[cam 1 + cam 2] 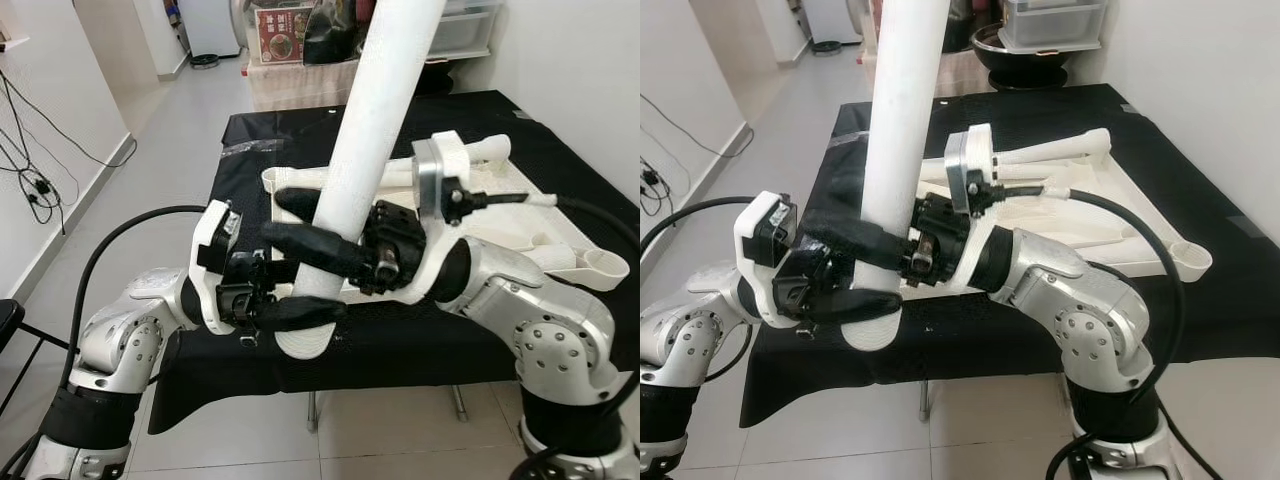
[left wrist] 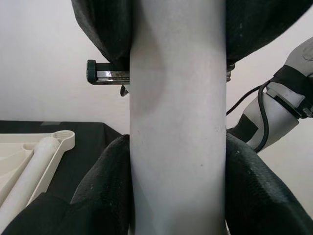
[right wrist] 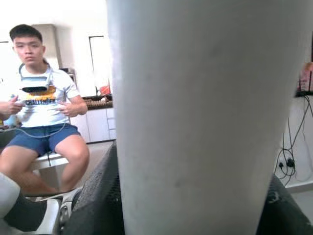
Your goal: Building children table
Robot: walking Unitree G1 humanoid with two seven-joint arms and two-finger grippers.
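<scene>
Together, my left gripper (image 1: 290,290) and right gripper (image 1: 320,235) clamp the white table leg (image 1: 375,130), fingers closed around it, holding it nearly upright above the upturned tabletop (image 1: 530,225) on the black-draped table (image 1: 250,160).

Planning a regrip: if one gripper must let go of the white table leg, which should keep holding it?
Right, probably. The right gripper clamps the white table leg higher up; the left gripper holds only its bottom end.
</scene>
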